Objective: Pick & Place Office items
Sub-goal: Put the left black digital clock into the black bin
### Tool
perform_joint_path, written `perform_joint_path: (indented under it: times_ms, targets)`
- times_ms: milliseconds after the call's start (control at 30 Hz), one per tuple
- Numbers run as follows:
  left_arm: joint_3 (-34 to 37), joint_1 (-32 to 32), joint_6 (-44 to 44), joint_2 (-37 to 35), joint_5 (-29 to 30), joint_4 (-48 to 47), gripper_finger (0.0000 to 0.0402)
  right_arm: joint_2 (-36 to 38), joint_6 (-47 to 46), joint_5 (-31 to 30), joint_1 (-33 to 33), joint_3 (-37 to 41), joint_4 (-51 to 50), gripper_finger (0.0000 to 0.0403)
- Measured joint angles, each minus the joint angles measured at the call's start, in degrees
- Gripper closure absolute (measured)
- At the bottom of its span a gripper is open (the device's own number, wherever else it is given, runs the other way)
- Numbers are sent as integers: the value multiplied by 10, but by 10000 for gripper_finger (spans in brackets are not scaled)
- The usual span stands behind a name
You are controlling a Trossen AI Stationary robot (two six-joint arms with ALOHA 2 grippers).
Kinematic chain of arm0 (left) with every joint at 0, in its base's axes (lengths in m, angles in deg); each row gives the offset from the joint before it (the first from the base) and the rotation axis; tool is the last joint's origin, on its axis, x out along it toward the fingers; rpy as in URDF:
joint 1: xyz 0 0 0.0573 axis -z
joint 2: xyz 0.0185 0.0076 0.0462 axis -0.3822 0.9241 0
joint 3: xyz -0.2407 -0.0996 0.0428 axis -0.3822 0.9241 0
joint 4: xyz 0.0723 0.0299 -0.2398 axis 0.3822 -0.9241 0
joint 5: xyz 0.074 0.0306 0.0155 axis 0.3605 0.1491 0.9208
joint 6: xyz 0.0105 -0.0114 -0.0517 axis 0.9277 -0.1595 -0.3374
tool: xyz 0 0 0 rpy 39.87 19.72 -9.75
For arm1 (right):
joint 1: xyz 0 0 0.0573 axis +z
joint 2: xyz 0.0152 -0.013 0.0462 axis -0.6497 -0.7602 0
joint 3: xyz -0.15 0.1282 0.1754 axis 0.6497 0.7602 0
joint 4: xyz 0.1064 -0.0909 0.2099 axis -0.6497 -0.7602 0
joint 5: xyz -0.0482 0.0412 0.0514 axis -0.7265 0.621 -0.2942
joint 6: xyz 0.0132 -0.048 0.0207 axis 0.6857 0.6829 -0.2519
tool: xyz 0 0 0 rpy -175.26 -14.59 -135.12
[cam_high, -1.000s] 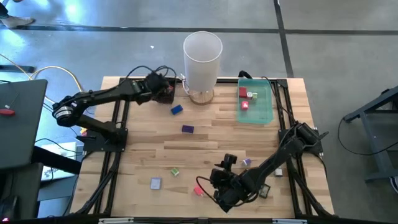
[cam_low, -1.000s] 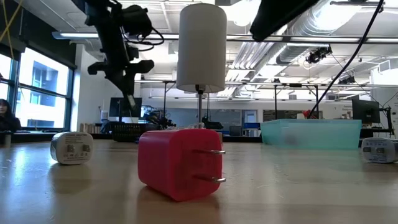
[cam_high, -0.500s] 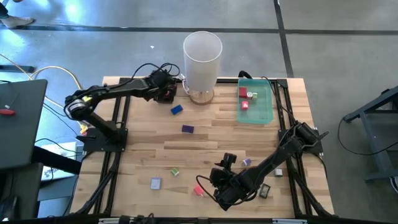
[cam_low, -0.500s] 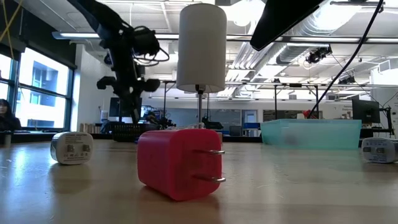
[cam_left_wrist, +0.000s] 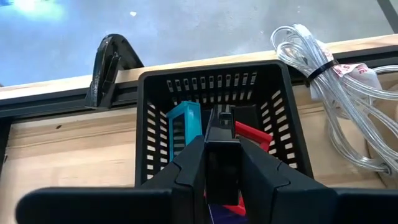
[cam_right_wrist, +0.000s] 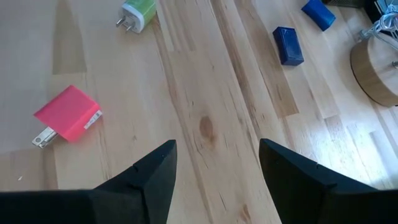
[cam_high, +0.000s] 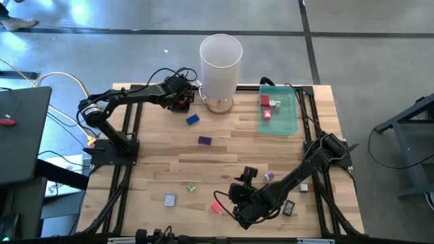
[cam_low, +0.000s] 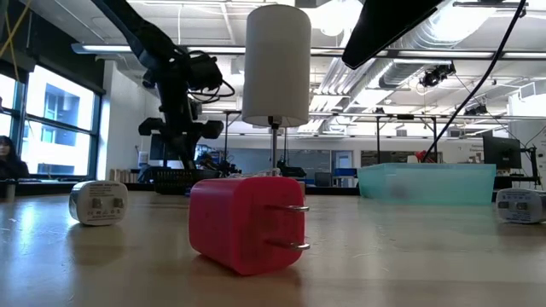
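My left gripper (cam_left_wrist: 221,158) is at the far left of the table, over the small black basket (cam_left_wrist: 283,134), shut on a black piece (cam_left_wrist: 221,124). A teal clip (cam_left_wrist: 185,124) and a red clip (cam_left_wrist: 252,134) lie inside the basket. My right gripper (cam_right_wrist: 214,152) hangs open above bare wood near the front edge. A pink plug block (cam_right_wrist: 67,115) lies on its side just left of the right gripper. Farther off on the wood lie a green plug block (cam_right_wrist: 138,12) and two blue blocks (cam_right_wrist: 288,45). My left gripper pinches the black piece by its two long sides (cam_left_wrist: 221,140) between its two fingers. The fingers slant down from the near side and lie along the piece. The piece is clear of the table, over the basket's open top; whether it touches the clips below cannot be told.
The tall white cylinder (cam_high: 220,64) stands just right of the basket, with a coiled clear cable (cam_left_wrist: 336,81) between them. A green tray (cam_high: 278,112) with red pieces sits at the far right. A grey block (cam_high: 169,199) and a purple block (cam_high: 204,141) lie on the wood.
My left gripper has sunk toward the black basket and gone a little toward the table's right edge, still shut on the black piece. My right gripper has kept still.
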Motion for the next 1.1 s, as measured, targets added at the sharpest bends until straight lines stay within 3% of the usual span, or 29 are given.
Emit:
perform_joint_path:
  times_ms: [1100]
  targets:
    - [1, 1, -9, 1, 0, -32, 327, 0, 15, 0, 0, 0, 13, 188]
